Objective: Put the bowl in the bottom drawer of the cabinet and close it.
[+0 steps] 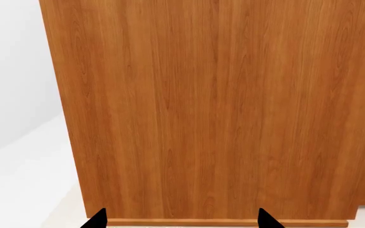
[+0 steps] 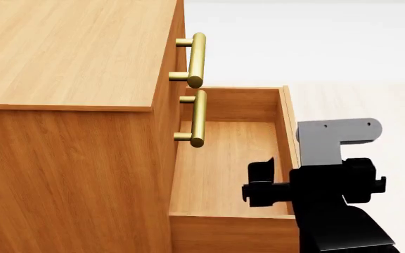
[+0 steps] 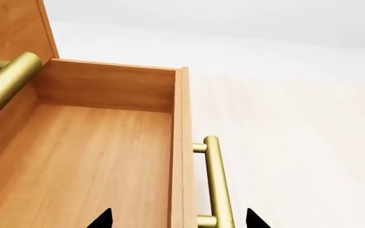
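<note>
Drawer-wise, the bottom drawer (image 2: 223,163), a shallow orange-brown wooden box, is pulled well out of the boxy orange-brown wood-grain cabinet (image 2: 69,105) in the head view. What shows of the drawer's inside is bare wood floor and walls, no bowl in any of the three views, so I can't tell where the small speckled bowl is.

The two upper drawers sit flush, and their brass bar handles (image 2: 196,58) stick out above the open drawer, one over the other. In the right wrist view the bottom drawer's own brass cylindrical handle (image 3: 216,183) runs along the outside of its front panel, with pale floor (image 3: 296,142) beyond it.

The right gripper (image 3: 177,219) hangs over the front edge of the open drawer, the black fingers (image 3: 101,219) set wide apart with one tip over the drawer's inside and the other past the handle, nothing between them. In the head view the black and grey right arm (image 2: 329,195) covers the drawer's front right corner.

The left gripper (image 1: 181,219) faces a plain wood-grain side panel of the cabinet up close, fingers spread wide too and holding nothing.
</note>
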Robot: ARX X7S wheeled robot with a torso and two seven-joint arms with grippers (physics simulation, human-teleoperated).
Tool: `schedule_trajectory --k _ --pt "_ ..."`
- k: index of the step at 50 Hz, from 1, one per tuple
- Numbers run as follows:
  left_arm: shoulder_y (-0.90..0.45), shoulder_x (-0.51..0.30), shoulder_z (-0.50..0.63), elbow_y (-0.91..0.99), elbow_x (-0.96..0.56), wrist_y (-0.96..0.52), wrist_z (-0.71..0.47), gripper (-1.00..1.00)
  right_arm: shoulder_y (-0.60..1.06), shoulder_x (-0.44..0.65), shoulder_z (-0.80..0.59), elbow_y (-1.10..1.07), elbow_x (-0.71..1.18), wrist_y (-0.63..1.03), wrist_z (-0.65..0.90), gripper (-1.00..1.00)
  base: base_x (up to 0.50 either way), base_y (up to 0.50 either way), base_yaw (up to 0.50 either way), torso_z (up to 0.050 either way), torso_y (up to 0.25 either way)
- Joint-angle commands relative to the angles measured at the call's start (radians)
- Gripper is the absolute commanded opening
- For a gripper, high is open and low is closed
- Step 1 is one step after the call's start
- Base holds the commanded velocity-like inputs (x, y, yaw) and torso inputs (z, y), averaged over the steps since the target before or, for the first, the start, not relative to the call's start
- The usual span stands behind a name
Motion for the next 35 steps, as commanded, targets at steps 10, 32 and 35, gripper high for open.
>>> schedule_trajectory --k 10,32,35 --pt "0.001 -0.008 0.005 0.007 -0.007 -0.003 -0.008 1.00 0.014 -0.014 0.030 0.097 0.025 0.014 -0.002 1.00 0.00 0.00 0.00 0.000 0.000" --pt "-0.009 -0.009 0.014 -0.015 -0.010 0.010 -0.013 1.00 -0.002 -0.017 0.030 0.194 0.019 -0.029 0.006 1.00 0.00 0.00 0.00 0.000 0.000" --pt "-0.011 -0.009 0.014 -0.021 -0.012 0.014 -0.012 1.00 -0.003 -0.017 0.029 0.204 0.019 -0.037 0.006 1.00 0.00 0.00 0.00 0.000 0.000"
